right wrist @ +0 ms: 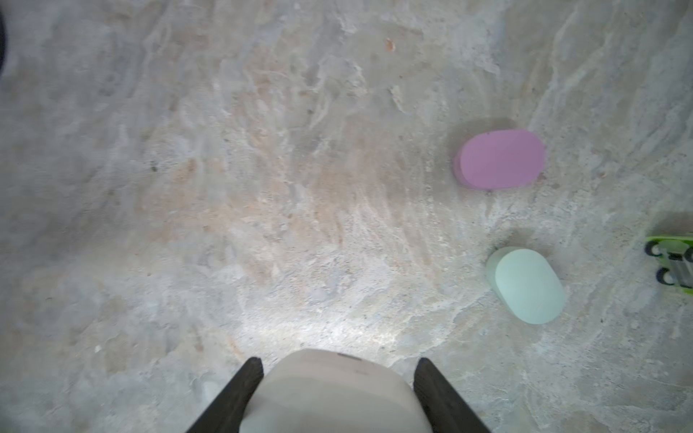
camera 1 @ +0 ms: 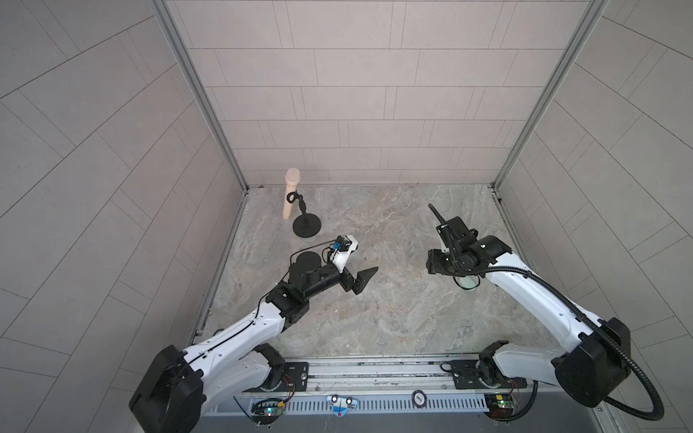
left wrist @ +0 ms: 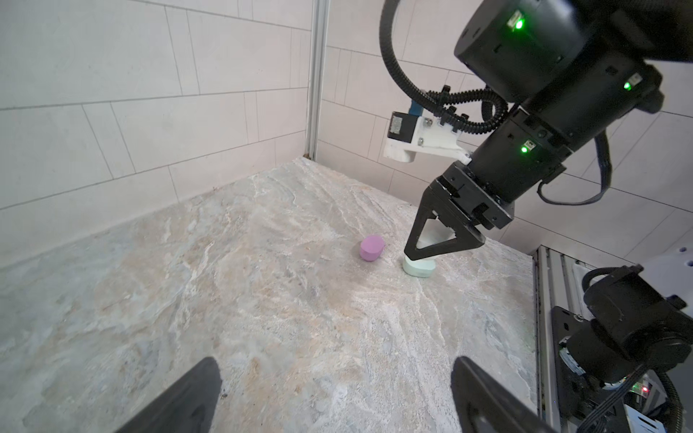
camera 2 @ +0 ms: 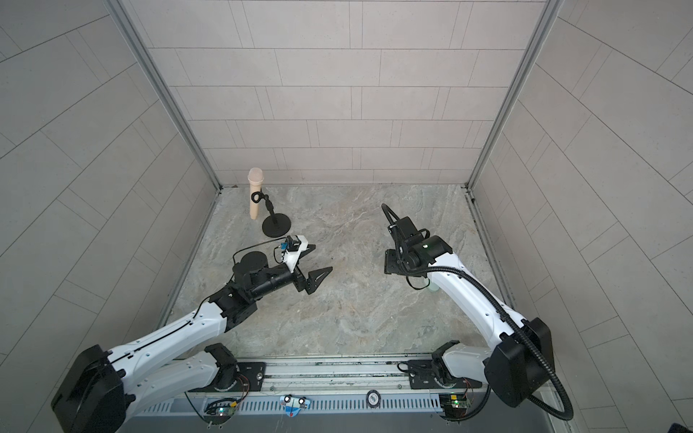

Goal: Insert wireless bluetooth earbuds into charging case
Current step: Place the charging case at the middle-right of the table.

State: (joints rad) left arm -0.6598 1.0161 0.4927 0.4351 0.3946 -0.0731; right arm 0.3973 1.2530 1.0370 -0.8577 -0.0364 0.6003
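In the right wrist view my right gripper (right wrist: pixel 339 365) is shut on a white pebble-shaped charging case (right wrist: pixel 330 393), held well above the marble floor. The left wrist view shows the same gripper (left wrist: pixel 438 243) pointing down with white showing between its fingers. A closed lilac case (right wrist: pixel 500 159) (left wrist: pixel 372 247) and a closed mint green case (right wrist: pixel 527 285) (left wrist: pixel 420 268) lie on the floor beside it. My left gripper (left wrist: pixel 335 371) (camera 1: pixel 362 260) hangs open and wide over bare floor at the left, holding nothing. The earbuds are out of view.
A beige microphone (camera 1: pixel 291 193) on a black round-based stand (camera 1: pixel 305 226) stands in the back left corner. A green toy car (right wrist: pixel 671 262) sits at the edge of the right wrist view. Tiled walls enclose three sides; a metal rail (camera 1: pixel 375 371) runs along the front.
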